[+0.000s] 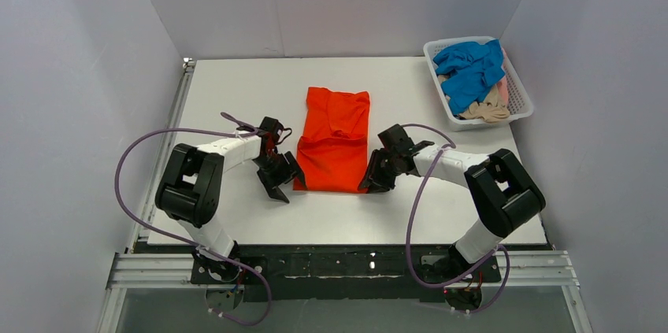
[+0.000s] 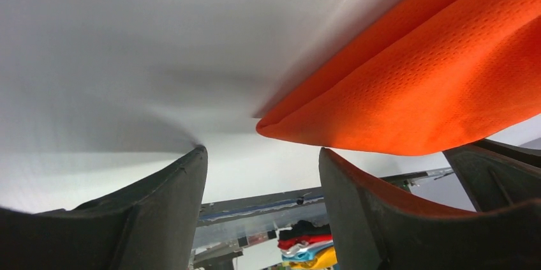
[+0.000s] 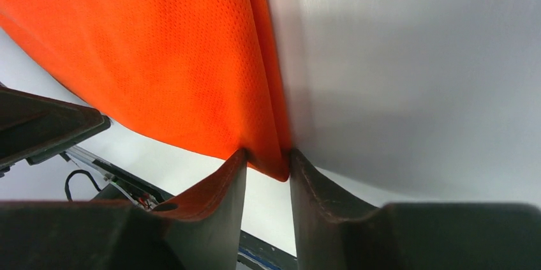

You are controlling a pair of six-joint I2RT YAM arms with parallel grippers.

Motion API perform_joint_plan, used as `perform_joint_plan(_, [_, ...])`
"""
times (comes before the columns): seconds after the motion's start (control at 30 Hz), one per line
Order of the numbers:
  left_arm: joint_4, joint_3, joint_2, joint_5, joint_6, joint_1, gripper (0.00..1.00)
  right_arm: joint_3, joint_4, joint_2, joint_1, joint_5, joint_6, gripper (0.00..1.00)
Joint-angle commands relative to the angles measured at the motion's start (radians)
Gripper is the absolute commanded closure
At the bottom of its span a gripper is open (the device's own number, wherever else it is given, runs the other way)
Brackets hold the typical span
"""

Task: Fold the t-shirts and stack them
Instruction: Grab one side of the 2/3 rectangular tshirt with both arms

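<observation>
The orange-red t-shirt lies folded into a long strip in the middle of the white table. My left gripper is open beside the shirt's near left corner. In the left wrist view that corner lies just beyond the left gripper, touching neither finger. My right gripper is at the shirt's near right corner. In the right wrist view the right gripper is slightly open around the folded corner of the cloth. A blue t-shirt and a pale beige-pink one lie crumpled in the basket.
A white mesh basket stands at the table's far right corner. Grey walls close in the left, back and right sides. The table's near edge and metal rail run just behind the arm bases.
</observation>
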Motion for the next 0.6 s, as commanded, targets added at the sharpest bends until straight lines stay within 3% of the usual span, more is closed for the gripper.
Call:
perform_joint_plan(0.0, [0.003, -0.006, 0.088, -0.043, 0.003, -0.002, 0.37, -0.013, 0.029, 0.042, 0.008, 0.030, 0.006, 0.63])
perform_joint_plan(0.17, [0.026, 0.021, 0.150, -0.031, 0.000, -0.001, 0.50, -0.018, 0.042, 0.055, 0.010, 0.030, 0.005, 0.76])
perform_joint_plan(0.27, [0.023, 0.031, 0.175, -0.048, 0.002, -0.001, 0.56, -0.017, 0.038, 0.067, 0.010, 0.034, -0.001, 0.99])
perform_joint_plan(0.57, [-0.031, 0.024, 0.109, -0.137, 0.038, 0.013, 0.54, -0.008, -0.004, 0.050, 0.009, 0.053, -0.026, 0.99])
